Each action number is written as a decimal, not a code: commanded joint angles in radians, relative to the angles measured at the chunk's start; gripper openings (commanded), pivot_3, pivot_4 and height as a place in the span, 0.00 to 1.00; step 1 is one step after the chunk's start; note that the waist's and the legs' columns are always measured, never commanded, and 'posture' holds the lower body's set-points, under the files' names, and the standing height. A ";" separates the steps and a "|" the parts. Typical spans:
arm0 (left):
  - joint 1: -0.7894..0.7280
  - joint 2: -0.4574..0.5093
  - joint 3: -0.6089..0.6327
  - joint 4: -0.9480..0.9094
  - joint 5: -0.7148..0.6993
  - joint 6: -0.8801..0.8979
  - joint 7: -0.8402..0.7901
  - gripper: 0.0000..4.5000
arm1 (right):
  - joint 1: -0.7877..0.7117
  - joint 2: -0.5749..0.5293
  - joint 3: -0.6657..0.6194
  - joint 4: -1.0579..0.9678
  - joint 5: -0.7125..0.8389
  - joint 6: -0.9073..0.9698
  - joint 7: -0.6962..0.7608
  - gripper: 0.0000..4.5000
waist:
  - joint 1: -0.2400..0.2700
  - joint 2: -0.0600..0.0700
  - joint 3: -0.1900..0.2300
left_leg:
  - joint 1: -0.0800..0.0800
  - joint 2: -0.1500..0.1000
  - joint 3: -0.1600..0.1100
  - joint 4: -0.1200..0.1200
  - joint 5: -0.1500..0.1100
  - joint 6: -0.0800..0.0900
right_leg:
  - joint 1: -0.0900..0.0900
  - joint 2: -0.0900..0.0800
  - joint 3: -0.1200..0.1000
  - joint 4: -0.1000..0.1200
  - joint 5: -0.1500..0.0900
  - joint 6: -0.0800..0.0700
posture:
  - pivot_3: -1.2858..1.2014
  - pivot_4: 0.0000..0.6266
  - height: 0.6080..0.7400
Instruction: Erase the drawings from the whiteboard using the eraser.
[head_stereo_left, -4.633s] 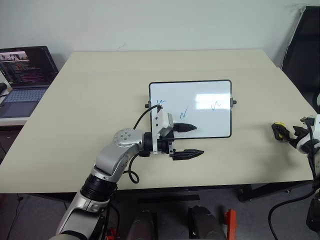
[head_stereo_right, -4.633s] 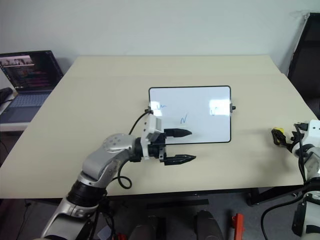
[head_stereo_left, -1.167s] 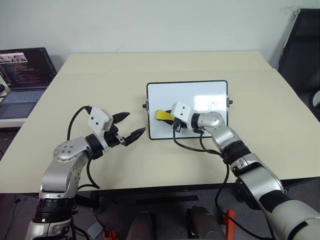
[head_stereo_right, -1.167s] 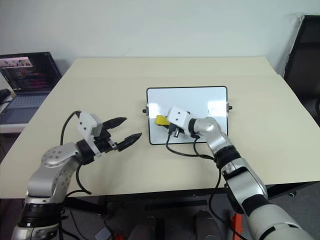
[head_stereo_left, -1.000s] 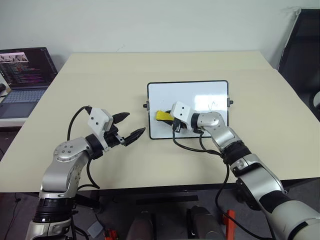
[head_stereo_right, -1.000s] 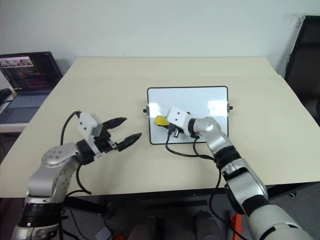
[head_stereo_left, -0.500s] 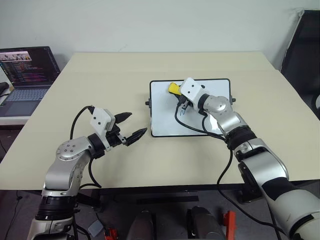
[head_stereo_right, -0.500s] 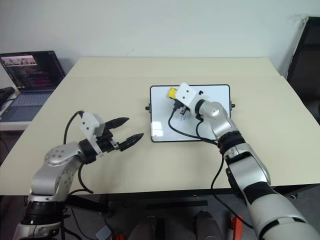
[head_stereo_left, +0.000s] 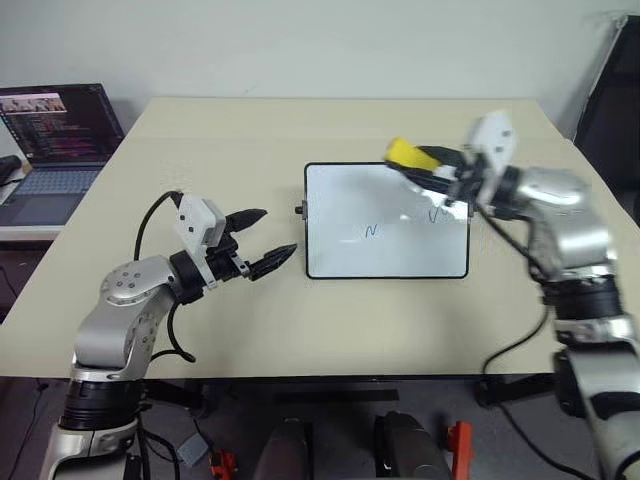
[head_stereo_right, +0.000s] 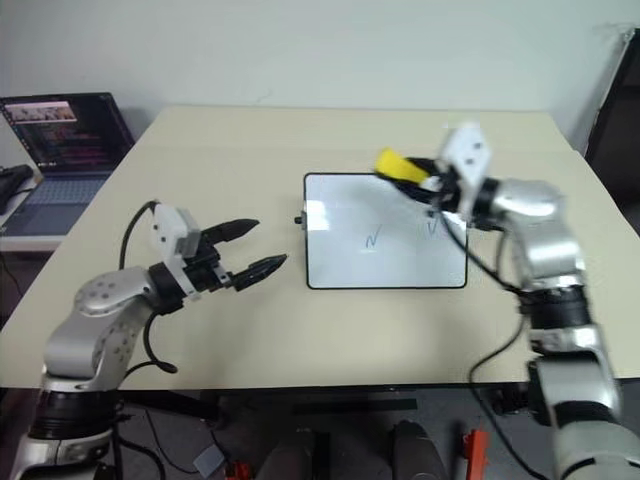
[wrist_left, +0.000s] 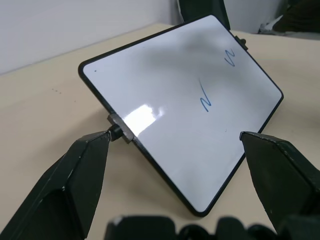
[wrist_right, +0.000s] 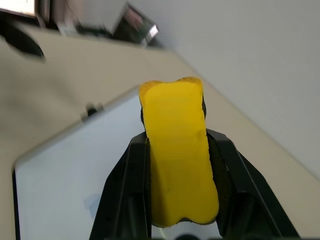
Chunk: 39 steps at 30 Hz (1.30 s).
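Looking down from the head view first: the right gripper (head_stereo_left: 432, 172) hangs above the far edge of the whiteboard (head_stereo_left: 386, 219), its fingers clamped on the eraser (head_stereo_left: 410, 155), the yellow block sticking out past the fingertips, clear of the panel. Two of the drawings (head_stereo_left: 371, 231) show on the board, blue squiggles at the middle and toward the right side; the left part of the panel looks clean. The whiteboard sits tilted on the table (head_stereo_left: 200, 160). The left gripper (head_stereo_left: 263, 240) sits just beside the board's left edge, fingers apart and holding nothing. A laptop (head_stereo_left: 55, 130) sits well apart at the far left.

Over to the left wrist view: the two black fingers (wrist_left: 75, 175) are spread wide, framing the board's near edge and its side knob (wrist_left: 120, 132). That glossy board looks light and slick, so I'd judge it could slide under a wipe; steadying its frame seems wise.

Now the right wrist view: the eraser (wrist_right: 179, 150) is pinched at its long sides, and the yellow body bulges and waists slightly, so it reads as soft foam. Light, squashy, forgiving; a side grip low down looks right.
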<state>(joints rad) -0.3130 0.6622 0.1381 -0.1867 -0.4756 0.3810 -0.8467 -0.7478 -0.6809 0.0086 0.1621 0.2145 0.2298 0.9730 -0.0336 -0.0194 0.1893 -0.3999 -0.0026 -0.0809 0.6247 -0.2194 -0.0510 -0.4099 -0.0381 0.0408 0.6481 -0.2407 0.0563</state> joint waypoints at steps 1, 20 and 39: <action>-0.003 0.045 0.038 -0.036 -0.027 0.007 -0.039 1.00 | 0.098 -0.133 -0.052 -0.060 0.000 0.031 0.072 0.25 | 0.001 0.000 0.000 | 0.000 0.000 0.001 0.000 0.000 0.000 | 0.000 0.000 0.001 -0.001 0.000 0.000 | 0.52 0.24 1.00; -0.066 0.112 0.027 0.039 -0.028 0.025 -0.144 1.00 | 0.317 -0.355 -0.199 -0.133 0.045 0.071 0.132 0.25 | -0.006 0.001 0.001 | 0.000 0.000 0.003 0.002 -0.002 0.002 | 0.001 0.000 0.003 -0.002 -0.001 0.004 | 0.52 0.24 1.00; -0.084 0.102 0.001 0.037 -0.005 0.015 -0.151 1.00 | 0.324 -0.368 -0.201 -0.119 0.040 0.080 0.108 0.25 | -0.005 0.001 0.001 | 0.000 0.000 0.003 0.003 -0.002 0.002 | 0.001 0.000 0.003 -0.001 0.000 0.002 | 0.52 0.24 1.00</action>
<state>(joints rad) -0.3795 0.7599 0.1346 -0.1310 -0.4819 0.4097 -0.9942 -0.4169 -1.0198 -0.1496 0.0550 0.2548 0.3151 1.0876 -0.0382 -0.0188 0.1905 -0.3997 -0.0028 -0.0778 0.6274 -0.2210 -0.0495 -0.4087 -0.0384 0.0436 0.6471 -0.2406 0.0588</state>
